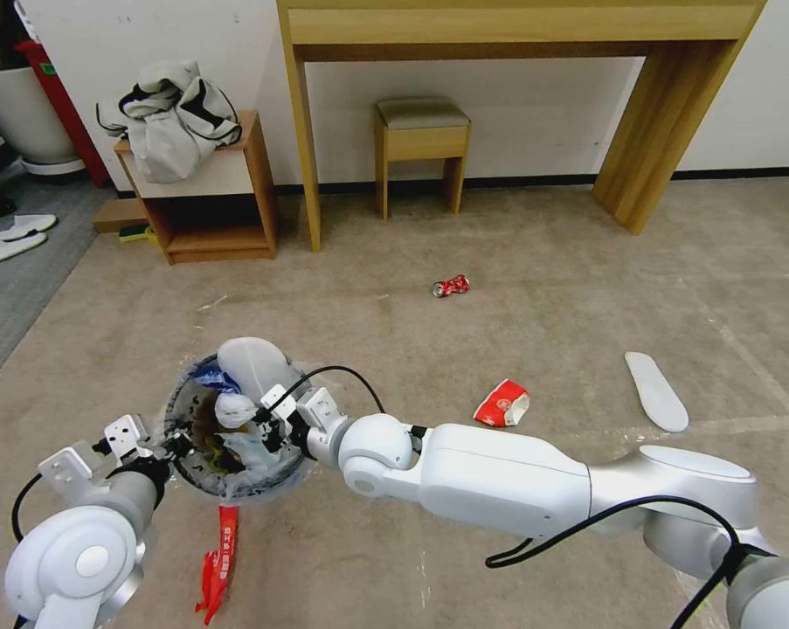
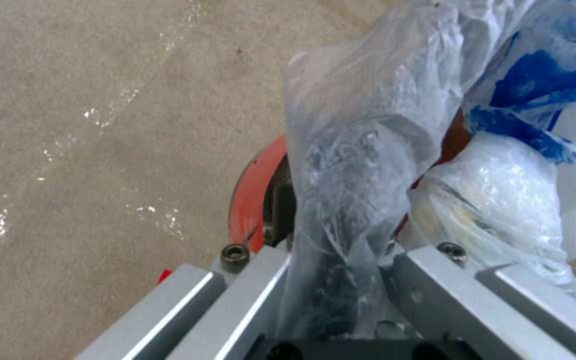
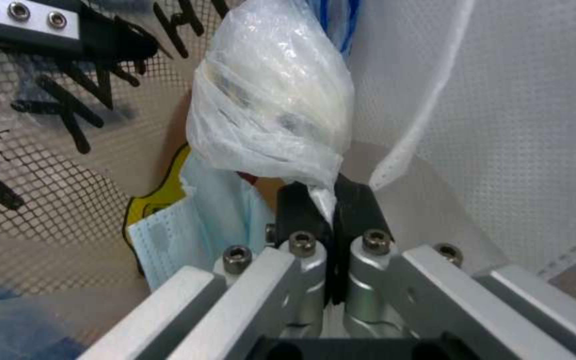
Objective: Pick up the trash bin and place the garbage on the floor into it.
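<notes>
your left gripper (image 1: 169,443) clamps the bin (image 1: 180,411) rim and liner at near left above the floor (image 1: 586,288), your right gripper (image 3: 328,210) pinches a bagged scrap (image 3: 275,105) inside it, so release low, clear of the rim.

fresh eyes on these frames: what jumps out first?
Both arms meet at the trash bin low on the left: the left gripper clamps its bag-lined rim, while the right gripper holds a white plastic-wrapped wad over the opening. On the carpet, a crushed red can, paper cup, insole and red wrapper lie loose.
</notes>
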You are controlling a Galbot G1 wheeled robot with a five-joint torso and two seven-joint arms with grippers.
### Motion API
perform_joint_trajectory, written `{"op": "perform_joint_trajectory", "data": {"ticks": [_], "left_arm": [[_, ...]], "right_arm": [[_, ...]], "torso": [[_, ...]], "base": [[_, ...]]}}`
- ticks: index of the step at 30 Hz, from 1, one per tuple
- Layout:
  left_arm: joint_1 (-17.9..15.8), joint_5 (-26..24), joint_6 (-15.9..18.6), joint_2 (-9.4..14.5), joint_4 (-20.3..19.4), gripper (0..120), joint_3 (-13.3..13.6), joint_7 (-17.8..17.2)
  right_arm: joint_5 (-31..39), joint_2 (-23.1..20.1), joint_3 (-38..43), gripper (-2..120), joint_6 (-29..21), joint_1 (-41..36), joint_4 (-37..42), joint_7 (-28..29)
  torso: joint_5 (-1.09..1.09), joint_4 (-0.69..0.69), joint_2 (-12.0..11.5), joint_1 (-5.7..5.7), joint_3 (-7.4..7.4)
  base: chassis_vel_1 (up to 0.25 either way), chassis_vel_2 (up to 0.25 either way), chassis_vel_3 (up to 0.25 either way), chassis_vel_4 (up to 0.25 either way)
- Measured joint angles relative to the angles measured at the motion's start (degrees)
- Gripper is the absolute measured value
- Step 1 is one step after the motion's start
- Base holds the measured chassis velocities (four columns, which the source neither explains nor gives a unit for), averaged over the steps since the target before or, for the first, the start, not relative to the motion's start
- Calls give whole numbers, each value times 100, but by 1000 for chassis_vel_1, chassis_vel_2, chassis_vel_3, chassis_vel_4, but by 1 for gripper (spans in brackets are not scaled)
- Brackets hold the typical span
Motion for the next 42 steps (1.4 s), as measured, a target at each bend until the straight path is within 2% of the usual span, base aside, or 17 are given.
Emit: {"op": "perform_joint_trajectory", "data": {"ticks": [15,17,18,19,23,25,27,28,29,32,36,38,39,42], "left_arm": [[9,4,0,-4,-27,0,-19,-2],[12,4,-1,-5,-28,0,-20,-3],[13,4,0,-7,-29,0,-20,-3],[14,5,-1,-13,-30,0,-21,-4],[11,6,-3,-13,-25,0,-24,-4],[2,8,-3,-6,-12,0,-26,-7],[0,8,-3,-5,-10,0,-26,-8],[-6,8,-3,-5,-7,0,-24,-9],[-6,8,-3,-5,-7,0,-24,-9],[-26,9,-3,1,18,0,-20,-11],[-36,9,-3,4,37,0,-19,-13],[-45,9,-3,9,62,0,-18,-14],[-45,9,-3,9,62,0,-18,-14],[-65,8,-3,25,97,0,-14,-15]], "right_arm": [[8,-8,-49,0,-59,-1,116,81],[15,-9,-49,4,-76,1,133,102],[19,-9,-49,7,-90,3,144,112],[30,-4,-48,16,-114,6,179,143],[56,-4,-21,25,-146,15,263,213],[93,-32,5,37,-198,48,348,273],[97,-37,6,39,-209,55,358,282],[103,-41,7,47,-220,71,370,304],[103,-41,7,47,-220,71,370,304],[134,-39,21,64,-247,94,424,360],[162,-45,35,73,-273,106,486,379],[186,-54,59,84,-293,121,548,403],[186,-54,59,84,-293,121,548,403],[215,-82,112,96,-302,133,623,420]], "torso": [[0,0,0,0,0],[0,0,0,0,0],[0,0,0,0,0],[0,0,0,0,0],[0,0,0,0,0],[0,0,0,0,0],[0,0,0,0,0],[0,0,0,0,0],[0,0,0,0,0],[0,0,0,0,0],[0,0,0,0,0],[0,0,0,0,1],[0,0,0,0,1],[0,0,0,0,1]], "base": [[0,0,0,0],[0,0,0,0],[0,0,0,0],[0,0,0,0],[0,0,0,0],[0,0,0,0],[0,0,0,0],[0,0,0,0],[0,0,0,0],[0,0,0,0],[0,0,0,0],[0,0,0,0],[0,0,0,0],[0,0,0,0]]}}
